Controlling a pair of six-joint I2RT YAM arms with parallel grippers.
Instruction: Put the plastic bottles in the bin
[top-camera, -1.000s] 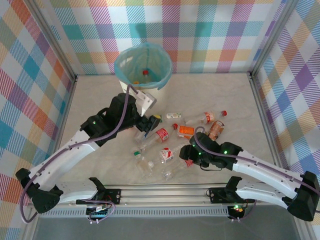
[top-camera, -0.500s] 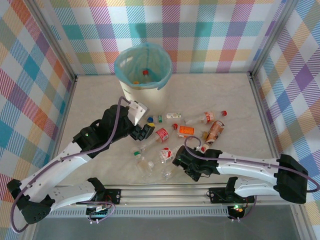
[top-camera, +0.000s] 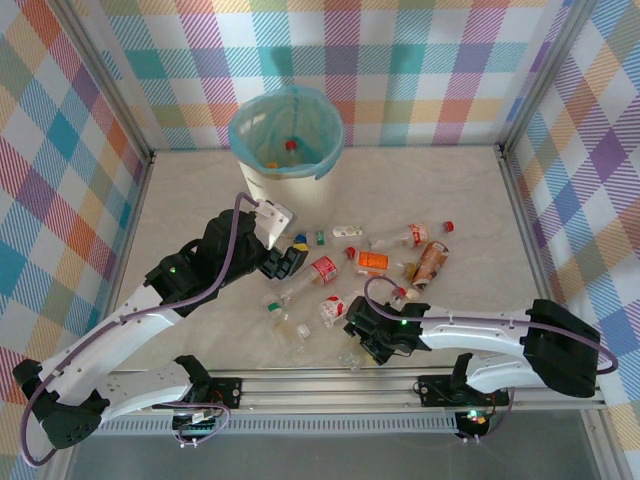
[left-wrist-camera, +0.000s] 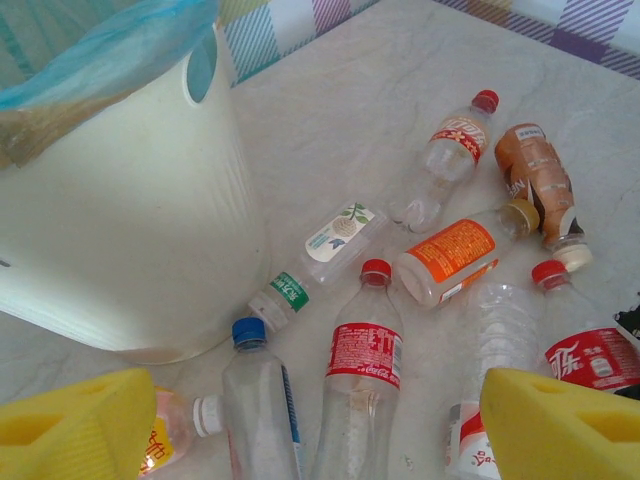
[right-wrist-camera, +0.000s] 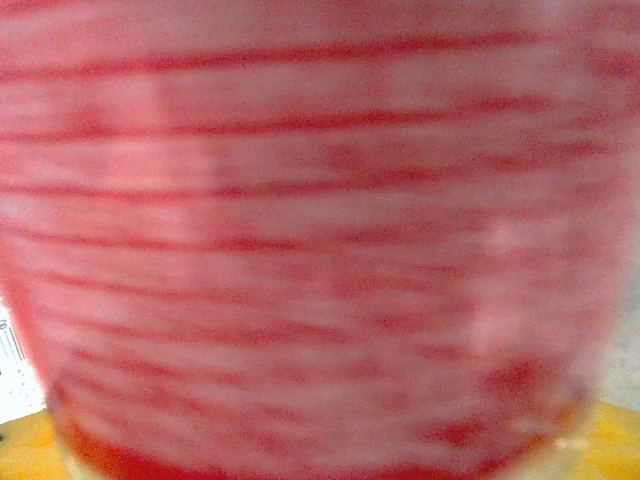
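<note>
1. Here, in the top view with twelve o'clock at the far wall, we see the left gripper (top-camera: 284, 262) hovering over the nine o'clock edge of the scattered plastic bottles (top-camera: 375, 262).
2. In the left wrist view its two yellow pads (left-wrist-camera: 70, 425) sit in the bottom corners, spread wide. Nothing is held between them.
3. Between those pads a red-label bottle (left-wrist-camera: 363, 370) with a red cap lies lengthwise on the table (top-camera: 200, 200). A blue-capped bottle (left-wrist-camera: 255, 395) of clear plastic lies just beside it at nine o'clock.
4. At one o'clock from the red-label bottle lies an orange-label bottle (left-wrist-camera: 455, 258). A brown bottle (left-wrist-camera: 535, 180) lies beyond that, at about two o'clock.
5. The right gripper (top-camera: 357, 335) sits low at the six o'clock end of the scatter, and its arm stretches away toward three o'clock.
6. In the right wrist view a blurred red-striped bottle (right-wrist-camera: 320, 230) sits right up against the camera, with slivers of yellow pad at the lower corners. We cannot tell whether the jaws are pressing on it.
7. The bin (top-camera: 272, 186) stands upright at twelve o'clock from the left gripper, near the plaid back wall (top-camera: 400, 60).
8. A teal bag (top-camera: 330, 140) folds over its rim, and a red cap shows inside.
9. In the left wrist view the bin's cream side rises at ten o'clock. A leaf-label bottle (left-wrist-camera: 325, 250) lies with its neck near the base of the bin.
</note>
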